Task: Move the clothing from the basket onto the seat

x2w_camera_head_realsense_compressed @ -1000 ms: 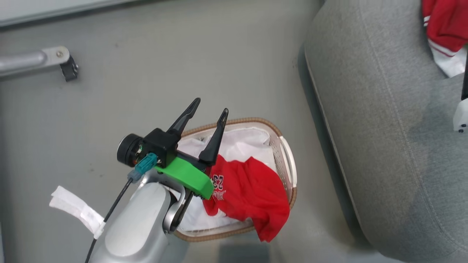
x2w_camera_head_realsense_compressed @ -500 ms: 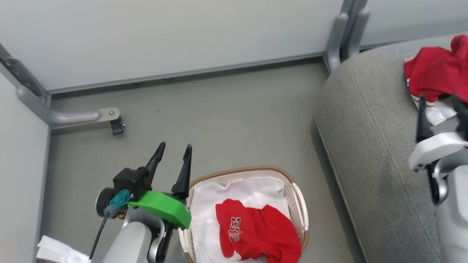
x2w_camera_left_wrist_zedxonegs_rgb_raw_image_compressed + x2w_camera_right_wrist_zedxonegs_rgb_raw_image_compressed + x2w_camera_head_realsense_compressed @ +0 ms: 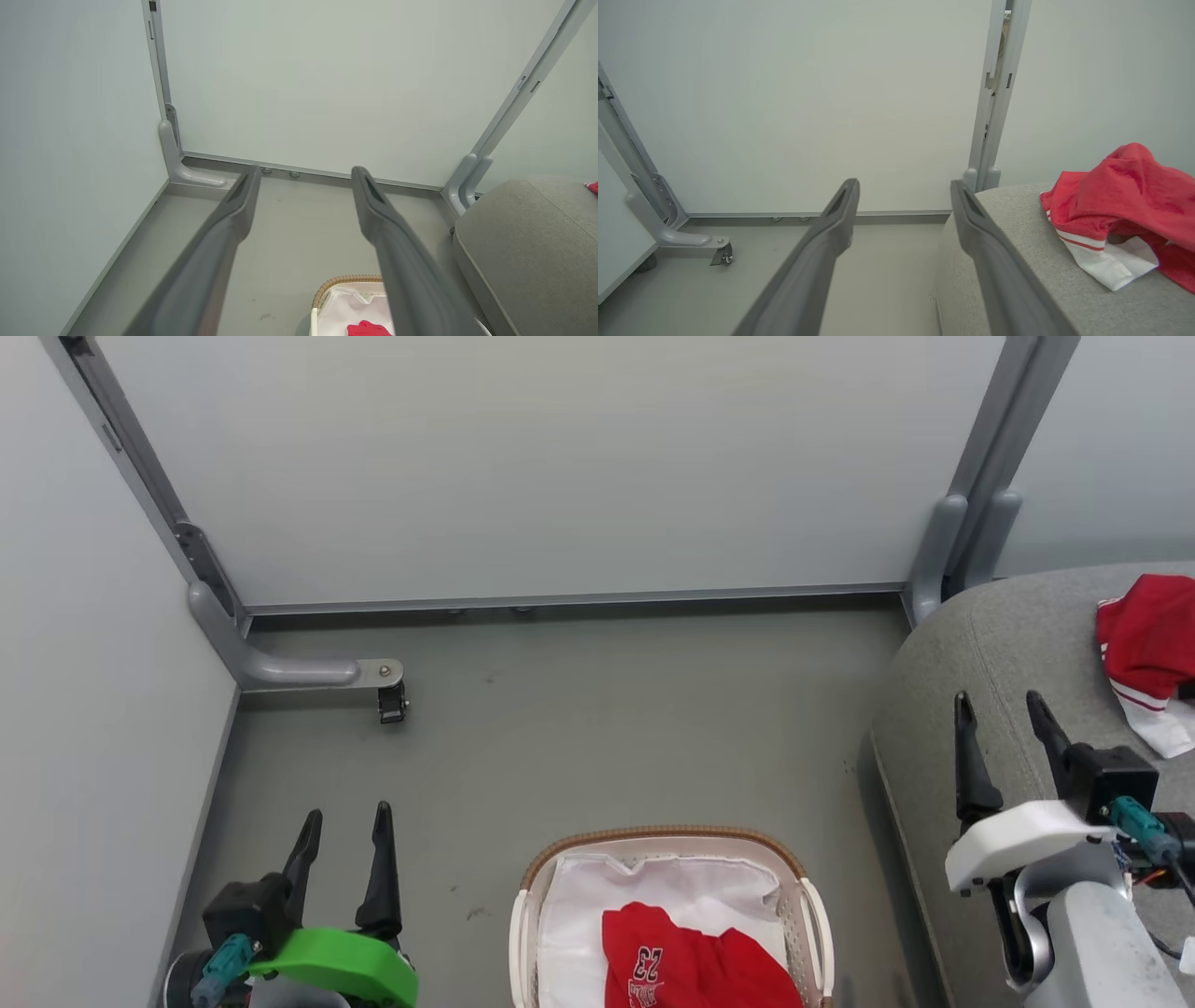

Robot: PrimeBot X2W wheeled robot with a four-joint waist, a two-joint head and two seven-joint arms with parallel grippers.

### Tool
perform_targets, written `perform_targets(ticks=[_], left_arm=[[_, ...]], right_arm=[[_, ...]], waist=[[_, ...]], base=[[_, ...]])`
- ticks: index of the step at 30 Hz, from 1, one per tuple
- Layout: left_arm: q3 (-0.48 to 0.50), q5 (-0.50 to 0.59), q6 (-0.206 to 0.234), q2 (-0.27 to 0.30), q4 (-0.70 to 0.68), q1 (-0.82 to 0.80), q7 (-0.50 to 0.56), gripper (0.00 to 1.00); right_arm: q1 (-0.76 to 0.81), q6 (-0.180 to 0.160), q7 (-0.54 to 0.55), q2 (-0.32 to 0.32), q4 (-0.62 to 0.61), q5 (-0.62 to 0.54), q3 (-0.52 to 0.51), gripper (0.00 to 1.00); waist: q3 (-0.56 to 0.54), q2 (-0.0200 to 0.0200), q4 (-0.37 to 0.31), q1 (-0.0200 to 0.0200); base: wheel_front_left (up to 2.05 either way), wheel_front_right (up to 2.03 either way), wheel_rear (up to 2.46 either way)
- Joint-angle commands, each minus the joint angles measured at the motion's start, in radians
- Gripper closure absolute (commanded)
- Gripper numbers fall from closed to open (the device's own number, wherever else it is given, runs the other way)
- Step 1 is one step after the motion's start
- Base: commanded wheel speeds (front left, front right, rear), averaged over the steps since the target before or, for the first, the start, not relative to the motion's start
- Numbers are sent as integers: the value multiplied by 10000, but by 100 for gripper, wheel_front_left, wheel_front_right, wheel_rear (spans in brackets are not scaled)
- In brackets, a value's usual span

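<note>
Handling character: the red garment numbered 23 [image 3: 691, 966] looks like light, limp knit cloth. Expect it to sag, stretch and trail when lifted. Breakage is not a concern.
Location: it lies crumpled in the basket [image 3: 653, 833], on top of the white liner [image 3: 653, 896]. Its near part runs off the bottom edge of the head view.
Second item: a red piece with white trim [image 3: 1148, 635] lies on the seat [image 3: 1018, 635], so about half the work appears done.
Grip point: pinch a raised fold near the middle of the red cloth, deep enough to bunch several layers. Avoid catching the liner beneath.
Left gripper [image 3: 345, 817]: fingers spread wide and empty, above the floor [image 3: 607, 728] to the left of the basket.
Right gripper [image 3: 997, 702]: fingers spread wide and empty, over the seat's edge and apart from the piece lying there.
Risk: a trailing hem may snag the woven rim or drag the liner out.
</note>
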Motion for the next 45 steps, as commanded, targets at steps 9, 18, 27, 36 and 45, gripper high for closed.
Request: perform_targets(ticks=[9, 18, 27, 36, 45], left_arm=[[212, 269, -134, -84, -250, 886, 5, 0], [92, 214, -193, -106, -235, 914, 5, 0], [23, 166, -220, -106, -192, 814, 5, 0], [-1, 147, -234, -105, -129, 754, 5, 0], [-94, 244, -249, -106, -104, 686, 5, 0]], right_arm=[[1705, -14, -48, -34, -928, 1015, 851, 0], [2373, -14, -48, -32, -1080, 1552, 1459, 0], [2319, -14, -49, -34, -1029, 1467, 1611, 0], [2306, -14, -49, -33, -1078, 1357, 1540, 0], [2234, -14, -49, -35, -1114, 1257, 1405, 0]], waist=[[-286, 43, 226, 1], [-348, 43, 130, 1], [-346, 43, 103, 1], [-308, 43, 122, 1], [-164, 43, 72, 1]], base=[[0, 0, 0], [0, 0, 0], [0, 0, 0], [0, 0, 0], [0, 0, 0]])
